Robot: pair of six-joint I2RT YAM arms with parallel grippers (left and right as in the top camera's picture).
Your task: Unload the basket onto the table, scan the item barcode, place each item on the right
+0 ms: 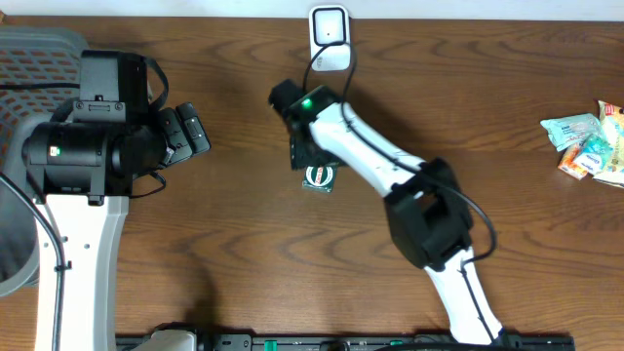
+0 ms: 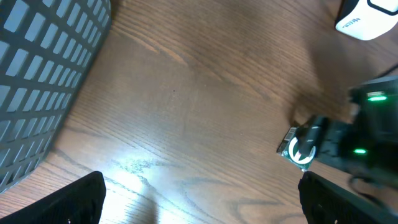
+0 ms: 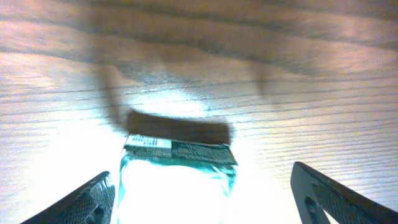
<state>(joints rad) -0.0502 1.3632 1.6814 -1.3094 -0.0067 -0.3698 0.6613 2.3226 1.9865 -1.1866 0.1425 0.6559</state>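
Note:
The item is a small green-and-white packet [image 1: 319, 177] lying flat on the wooden table, its dark sealed edge [image 3: 180, 149] at the top in the right wrist view. My right gripper [image 1: 306, 161] hangs over it, open, with the packet [image 3: 177, 186] between its fingers: the left finger [image 3: 87, 202] is close beside it and the right finger stands well apart. A white barcode scanner [image 1: 330, 39] stands at the table's far edge, also in the left wrist view [image 2: 367, 15]. My left gripper [image 1: 200, 135] hovers at the left, wide open and empty [image 2: 200, 199], and sees the packet [image 2: 298, 149] from the side.
A grey mesh basket [image 1: 39, 58] fills the far left corner, and its wall [image 2: 37, 81] shows in the left wrist view. Several snack packets [image 1: 590, 146] lie at the right edge. The right arm's own cable loops over the arm.

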